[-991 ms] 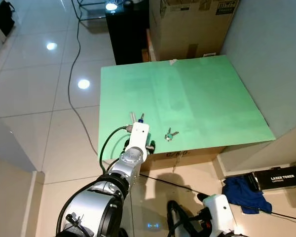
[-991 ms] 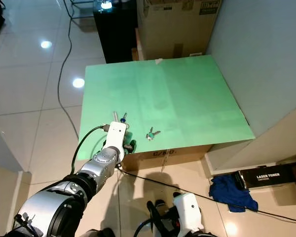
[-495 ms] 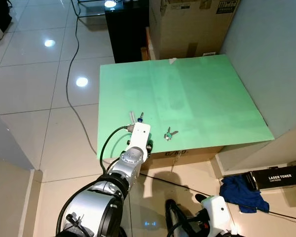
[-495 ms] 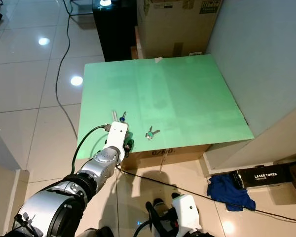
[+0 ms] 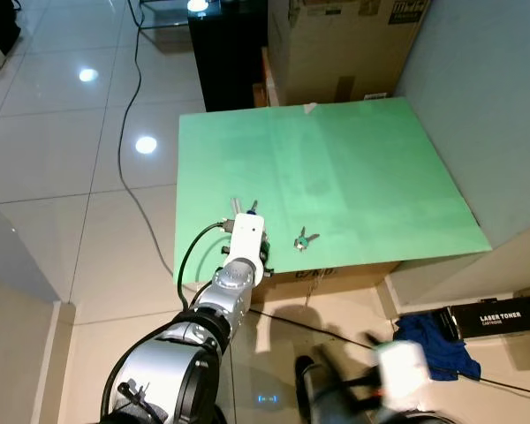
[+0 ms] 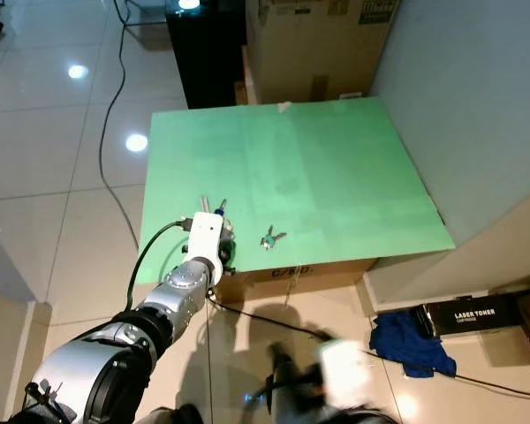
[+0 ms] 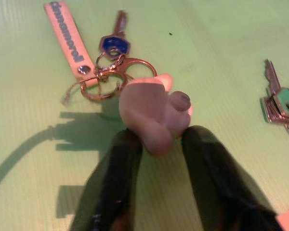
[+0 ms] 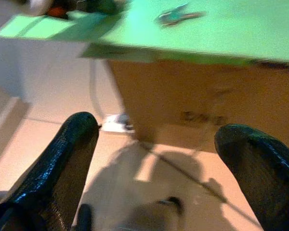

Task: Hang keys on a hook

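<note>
Board: a flat green sheet [image 5: 336, 177] lying on top of a brown cardboard box [image 8: 197, 106].
Left gripper [image 7: 156, 137]: low over the sheet's near edge, fingers pinching a tan rubbery fob.
Right gripper [image 8: 159, 159]: below the sheet's near edge, fingers spread wide.
Strap keys [image 7: 108, 62]: blue-headed key and rings on a pink strap, just beyond the fob.
Green-headed keys [image 5: 304, 238]: on the sheet, apart from the fob.

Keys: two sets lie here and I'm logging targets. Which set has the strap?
The blue-headed keys just ahead of the left claw; a pink strap hangs off their ring. The green-headed keys have none.
</note>
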